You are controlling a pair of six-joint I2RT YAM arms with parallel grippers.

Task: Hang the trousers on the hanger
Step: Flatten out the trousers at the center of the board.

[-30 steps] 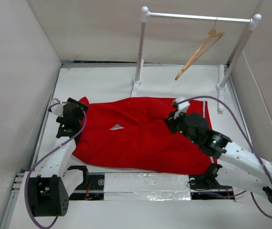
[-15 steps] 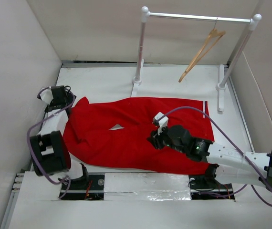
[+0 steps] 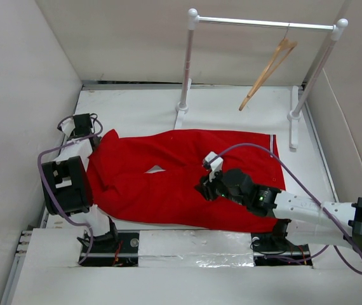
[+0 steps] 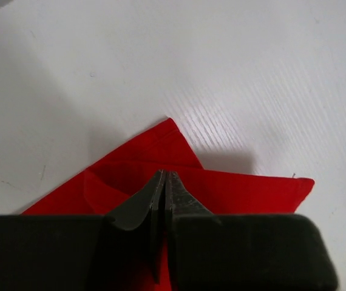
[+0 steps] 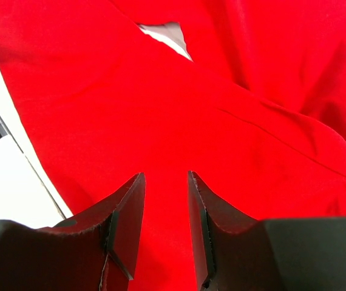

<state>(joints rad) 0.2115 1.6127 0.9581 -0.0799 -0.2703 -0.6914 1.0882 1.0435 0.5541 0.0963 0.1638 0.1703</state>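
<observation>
The red trousers lie spread flat across the table, with a small pale patch near the middle. My left gripper is at their far-left corner. In the left wrist view its jaws are pressed together on a raised fold of the red cloth. My right gripper hovers low over the middle of the trousers, jaws partly open with nothing between them. The wooden hanger hangs tilted from the white rail at the back right, apart from both grippers.
The rail's two posts stand on feet at the back and back right. White walls close in the table on the left, back and right. A strip of silver tape runs along the near edge between the arm bases.
My left gripper swung to the trousers' far-left corner and closed there. My right gripper moved from the right side toward the middle of the trousers and opened partway.
</observation>
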